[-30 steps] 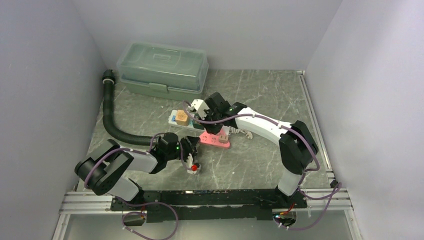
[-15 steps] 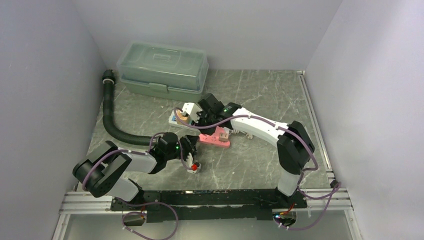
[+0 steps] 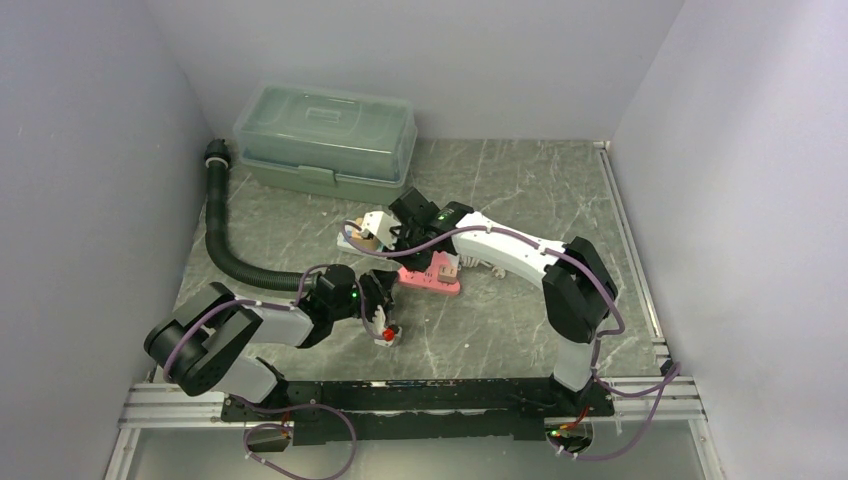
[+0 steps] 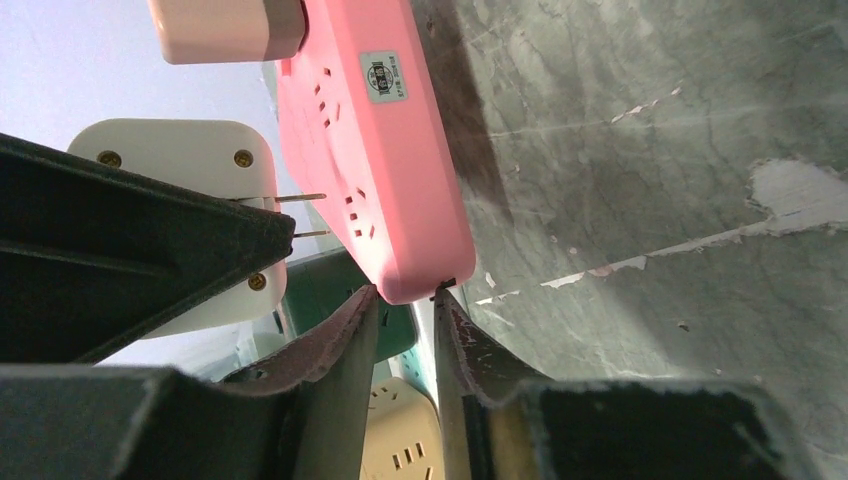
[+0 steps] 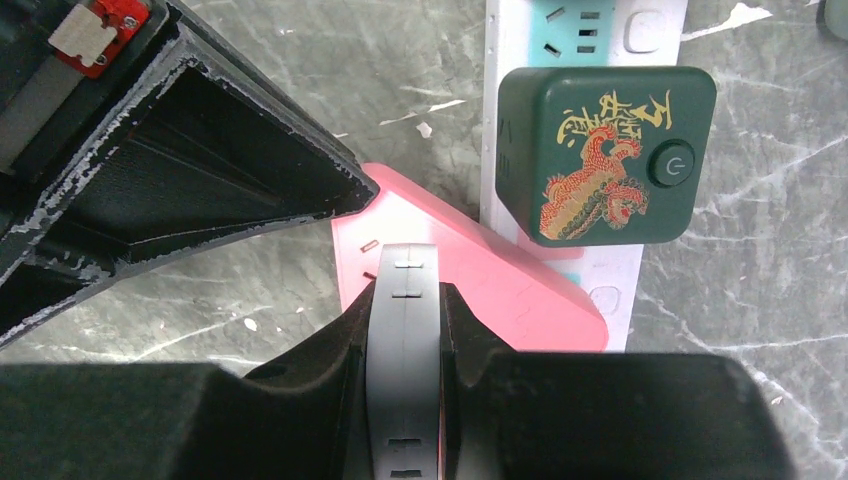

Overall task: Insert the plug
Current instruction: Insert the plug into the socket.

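plug: white flat two-prong plug (image 4: 175,165), held side-on to the socket face of the pink plastic power strip (image 4: 370,150). We see both prongs (image 4: 300,198) bare, with their tips just at the slots.
right gripper (image 5: 403,295): fingers (image 5: 345,340) pressed onto the plug's flat sides.
pink strip: tilted, its near end held up off the grey marbled table (image 4: 650,150), with a beige plug (image 4: 225,30) seated at its far end.
left gripper (image 4: 405,300): fingertips (image 4: 345,335) narrowly apart, pinching the strip's near end.
beside the strip: white power strip (image 5: 560,30) alongside it, carrying a dark green square adapter with a gold dragon print (image 5: 605,150).
beyond the strip: pale green lidded plastic box (image 3: 325,130) and black corrugated hose (image 3: 222,235), both well apart from it.
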Motion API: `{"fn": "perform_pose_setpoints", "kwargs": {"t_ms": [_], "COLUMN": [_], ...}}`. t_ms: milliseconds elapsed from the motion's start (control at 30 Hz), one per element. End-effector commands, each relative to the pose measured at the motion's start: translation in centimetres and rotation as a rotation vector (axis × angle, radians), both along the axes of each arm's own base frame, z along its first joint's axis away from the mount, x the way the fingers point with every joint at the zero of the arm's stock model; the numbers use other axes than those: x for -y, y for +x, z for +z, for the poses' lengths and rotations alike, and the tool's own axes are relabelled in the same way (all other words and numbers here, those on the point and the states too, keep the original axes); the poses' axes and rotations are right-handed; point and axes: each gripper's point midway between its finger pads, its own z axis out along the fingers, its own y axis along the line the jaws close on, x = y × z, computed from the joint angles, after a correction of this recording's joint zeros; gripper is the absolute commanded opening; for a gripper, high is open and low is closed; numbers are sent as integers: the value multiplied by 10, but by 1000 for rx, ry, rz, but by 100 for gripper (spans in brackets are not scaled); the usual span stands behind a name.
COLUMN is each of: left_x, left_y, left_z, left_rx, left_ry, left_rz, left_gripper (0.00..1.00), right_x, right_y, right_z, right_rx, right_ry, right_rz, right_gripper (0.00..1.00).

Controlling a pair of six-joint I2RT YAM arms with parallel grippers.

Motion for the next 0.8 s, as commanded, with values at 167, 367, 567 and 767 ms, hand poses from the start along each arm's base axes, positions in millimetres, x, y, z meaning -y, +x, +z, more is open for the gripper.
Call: {"fn": "perform_pose_setpoints", "kwargs": {"t_ms": [167, 367, 567, 767], "left_x": [10, 11, 10, 10], "left_y": [-5, -3, -2, 0], "left_z": [7, 7, 7, 9], "left_rx": [19, 21, 20, 27], "left_ry": [-21, -18, -18, -18], "left_rz": [-57, -55, -49, -44], "left_gripper": [32, 28, 19, 18], "right_x": [-1, -4, -5, -7], "right_y": [4, 5, 3, 0], "right_z": [12, 11, 10, 5], "right_rx": [43, 42, 34, 22], "right_ry": [8, 12, 12, 4], "right_rz": [15, 23, 28, 37], "right_gripper": [0, 0, 0, 0]}}
